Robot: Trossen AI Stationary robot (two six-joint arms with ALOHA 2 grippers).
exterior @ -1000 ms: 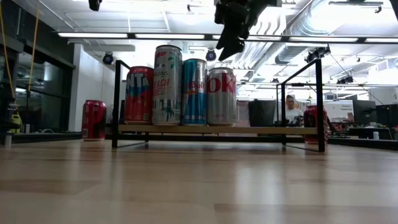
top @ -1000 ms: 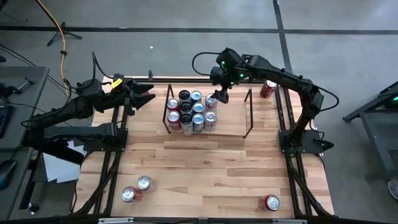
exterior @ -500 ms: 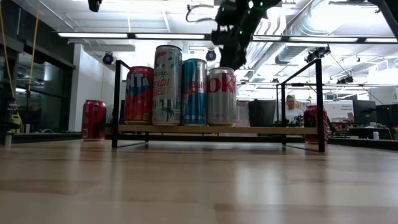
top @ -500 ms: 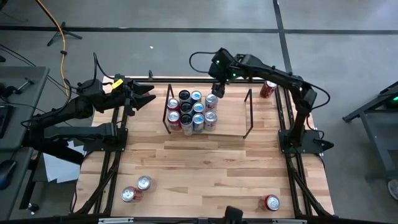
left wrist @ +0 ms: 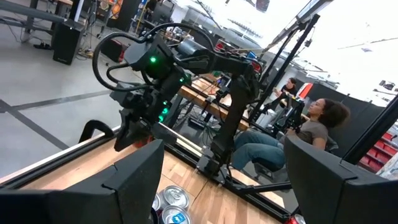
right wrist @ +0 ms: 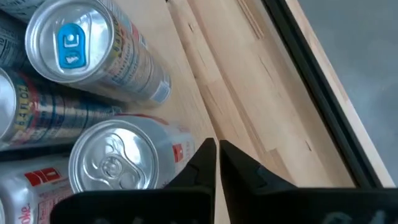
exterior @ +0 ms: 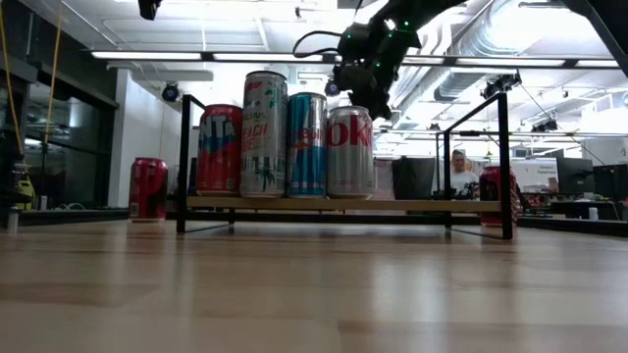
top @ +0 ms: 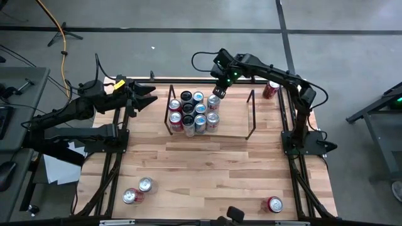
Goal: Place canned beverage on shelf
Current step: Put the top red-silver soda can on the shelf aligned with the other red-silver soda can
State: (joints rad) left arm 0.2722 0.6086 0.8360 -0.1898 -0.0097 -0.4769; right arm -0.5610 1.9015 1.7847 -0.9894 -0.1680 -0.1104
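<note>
The shelf (top: 210, 114) stands at the table's far middle, with several cans packed upright on its left part (exterior: 307, 142). My right gripper (top: 215, 94) hangs shut just over the far right of that group, its tips beside a silver can (right wrist: 115, 163) that stands on the shelf (exterior: 350, 152). My left gripper (top: 147, 97) waits open and level at the table's far left, holding nothing (left wrist: 230, 186). My right gripper comes slanting down from the far right. Its shut fingertips (right wrist: 208, 149) stand right beside the upper side of the silver can (right wrist: 180, 149). I cannot tell whether they touch it. The can stands upright on the shelf.
The right half of the shelf top (top: 235, 119) is bare. A red can (top: 270, 89) stands at the far right corner. Two cans (top: 138, 189) stand near the front left and one (top: 274, 204) near the front right. A person (left wrist: 311, 127) sits beyond the table.
My right gripper has come down and a little toward the table's left, onto the far right cans of the group, and its fingers have shut with nothing between them. The cans on the shelf have stayed where they were.
</note>
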